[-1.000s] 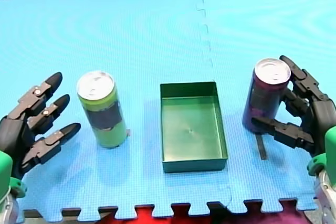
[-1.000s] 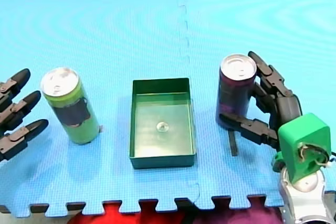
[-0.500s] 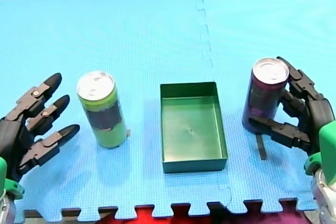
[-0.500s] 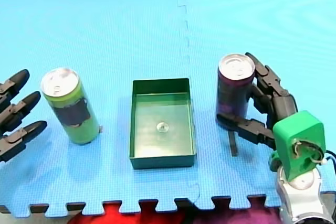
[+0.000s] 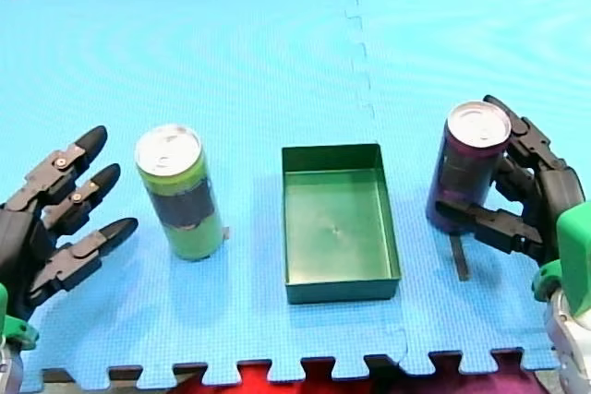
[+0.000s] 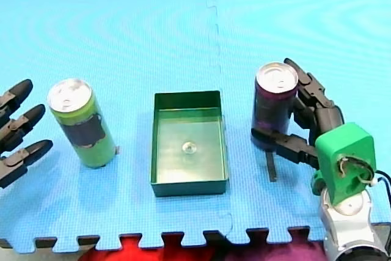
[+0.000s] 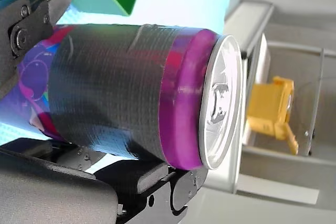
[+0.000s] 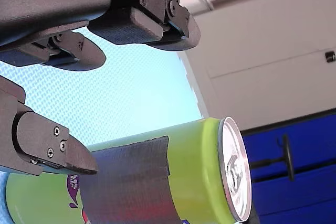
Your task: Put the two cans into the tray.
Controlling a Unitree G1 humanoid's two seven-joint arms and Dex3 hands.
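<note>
A blue foam mat (image 5: 231, 62) of interlocking tiles covers the whole work surface, with a tile seam (image 5: 362, 53) running away behind the tray. In the first wrist view a pale wall (image 7: 294, 3) and a yellow object (image 7: 273, 108) stand in the room beyond.

Far left of the tray (image 5: 332, 151), the left robot hand (image 5: 51, 228) hovers with its fingers extended, holding nothing. Between it and the tray stands the green can (image 5: 180, 193), upright on the mat, long axis vertical and silver top facing up, with a dark band round its middle. The tray lies in the middle, its long side running away from the robot. Just right of it the purple can (image 5: 464, 173) stands upright too, top facing up. The right robot hand (image 5: 531, 200) is closed round it, with its thumb across the near base and its fingers behind the upper wall.
</note>
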